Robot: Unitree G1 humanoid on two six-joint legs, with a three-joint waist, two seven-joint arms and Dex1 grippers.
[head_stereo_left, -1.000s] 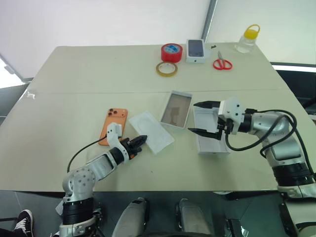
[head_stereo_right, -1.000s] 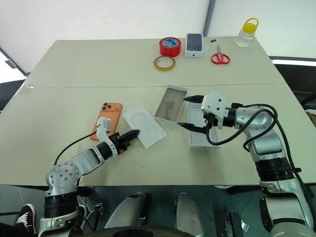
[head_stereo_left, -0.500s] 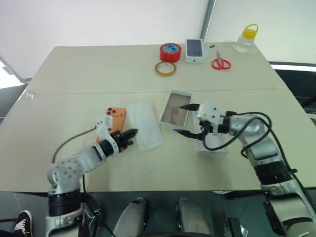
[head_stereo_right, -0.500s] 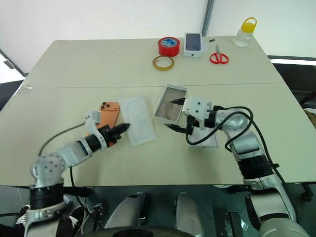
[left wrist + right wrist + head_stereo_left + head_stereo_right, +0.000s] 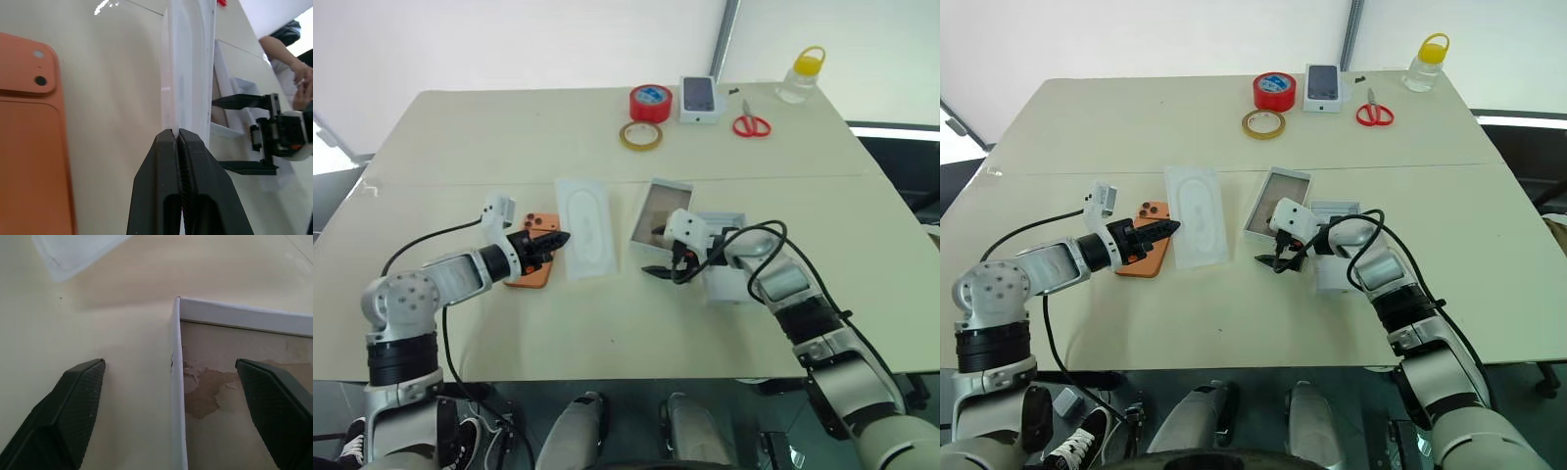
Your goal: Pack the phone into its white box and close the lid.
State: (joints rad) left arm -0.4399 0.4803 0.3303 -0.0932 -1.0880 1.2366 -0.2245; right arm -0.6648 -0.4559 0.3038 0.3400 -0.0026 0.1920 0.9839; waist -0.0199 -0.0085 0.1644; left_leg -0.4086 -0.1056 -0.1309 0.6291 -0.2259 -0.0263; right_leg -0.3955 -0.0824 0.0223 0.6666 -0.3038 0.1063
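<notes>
Left gripper [image 5: 178,134] jaws clamped on flat insert [image 5: 581,227] edge, right gripper [image 5: 171,382] jaws wide astride lid [image 5: 662,213] wall.

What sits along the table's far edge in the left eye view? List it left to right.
red tape roll → small box printed with a phone picture → red-handled scissors → clear bottle with a yellow lid
</notes>
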